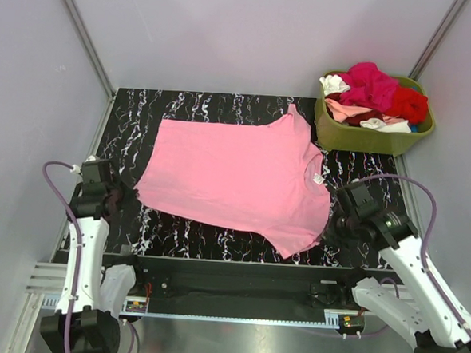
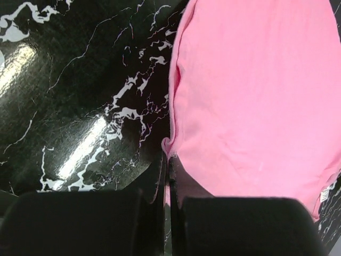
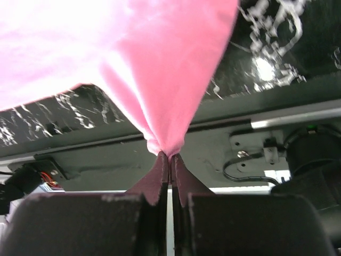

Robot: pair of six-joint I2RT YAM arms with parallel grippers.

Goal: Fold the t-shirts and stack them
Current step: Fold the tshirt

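A medium pink t-shirt (image 1: pixel 236 172) lies spread flat on the black marbled table (image 1: pixel 184 105), its neck to the right. My left gripper (image 1: pixel 126 194) is at the shirt's near left corner. In the left wrist view the left gripper (image 2: pixel 169 157) is shut on the edge of the pink cloth (image 2: pixel 256 96). My right gripper (image 1: pixel 333 222) is at the shirt's near right side. In the right wrist view the right gripper (image 3: pixel 170 156) is shut on a bunched fold of the pink shirt (image 3: pixel 133 53), which is pulled up off the table. More t-shirts, magenta (image 1: pixel 369 85), red (image 1: pixel 408 103), white (image 1: pixel 333 85) and pale pink (image 1: pixel 347 111), are heaped in the tub.
An olive-green tub (image 1: pixel 334 134) stands at the table's far right corner. Grey walls close in the left, back and right sides. The metal rail (image 3: pixel 287 120) with a cable runs along the table's near edge, just beyond the right gripper.
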